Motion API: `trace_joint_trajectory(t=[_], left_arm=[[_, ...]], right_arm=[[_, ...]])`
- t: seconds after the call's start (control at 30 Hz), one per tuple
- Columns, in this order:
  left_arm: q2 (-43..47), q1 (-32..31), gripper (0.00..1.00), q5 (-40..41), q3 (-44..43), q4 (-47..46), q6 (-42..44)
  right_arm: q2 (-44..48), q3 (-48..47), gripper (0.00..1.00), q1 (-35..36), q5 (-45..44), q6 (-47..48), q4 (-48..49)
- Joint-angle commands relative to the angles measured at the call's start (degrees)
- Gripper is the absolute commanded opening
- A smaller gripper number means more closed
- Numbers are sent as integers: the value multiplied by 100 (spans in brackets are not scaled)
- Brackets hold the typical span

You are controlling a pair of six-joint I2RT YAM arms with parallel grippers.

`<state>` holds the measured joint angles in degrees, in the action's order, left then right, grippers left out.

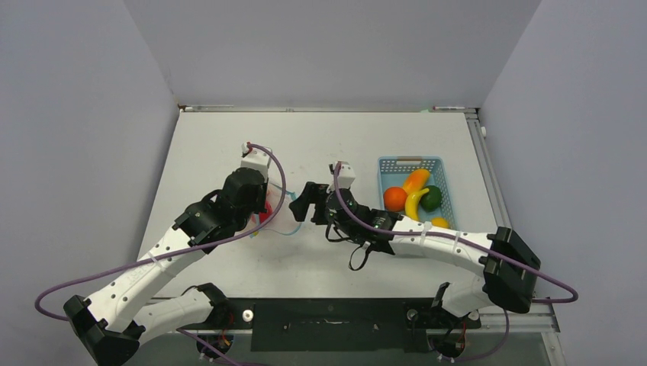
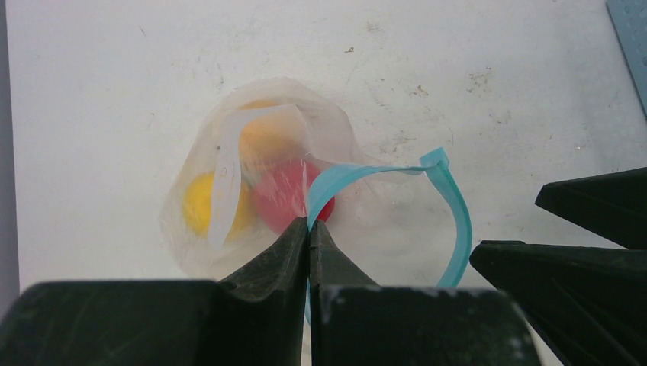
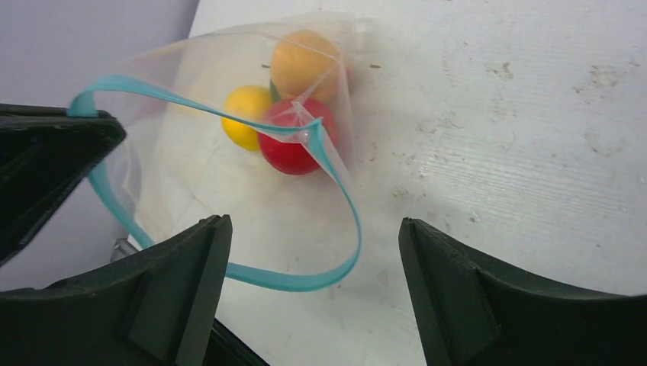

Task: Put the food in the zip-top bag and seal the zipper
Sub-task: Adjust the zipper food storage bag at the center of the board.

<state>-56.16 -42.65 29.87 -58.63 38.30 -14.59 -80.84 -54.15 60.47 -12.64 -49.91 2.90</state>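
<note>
I have the left gripper (image 2: 308, 229) pinched tight on the zipper (image 2: 458, 221) of the zip-top bag (image 2: 229, 130). The bag lies on the table (image 1: 229, 145), well to the left of the light blue basket (image 1: 397, 162), and its mouth gapes in a loop toward that basket. Inside the bag an orange round (image 3: 305, 65), a yellow round (image 3: 246, 114) and a red fruit (image 3: 294, 145) sit pressed together. My right gripper (image 3: 313, 223) sits between bag and basket, its jaws apart on either side of the zipper loop, clamping nothing. In the basket lie an orange (image 1: 394, 198), a banana (image 1: 413, 202) and a green fruit (image 1: 432, 197).
</note>
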Motion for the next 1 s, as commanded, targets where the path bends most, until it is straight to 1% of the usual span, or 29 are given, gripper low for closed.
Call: trace_joint_trajectory(t=[0.0,0.2,0.5,0.67,0.77,0.93,0.97], left_arm=[[27,12,0,-5,-78,-294,-66],[26,15,0,-35,-69,-305,-61],[45,13,0,-76,-56,-322,-70],[66,13,0,-102,-54,-332,-68],[84,12,0,-125,-52,-341,-66],[145,17,0,-148,-63,-340,-54],[167,17,0,-143,-69,-341,-53]], right_arm=[[202,268,80,22,-330,-145,-157],[-24,388,75,35,-153,-326,88],[-922,85,64,30,239,-492,538],[-1231,-155,48,33,299,-515,668],[-1313,-279,36,35,332,-480,630],[-1199,-362,7,32,256,-374,513],[-1155,-379,6,28,234,-332,478]])
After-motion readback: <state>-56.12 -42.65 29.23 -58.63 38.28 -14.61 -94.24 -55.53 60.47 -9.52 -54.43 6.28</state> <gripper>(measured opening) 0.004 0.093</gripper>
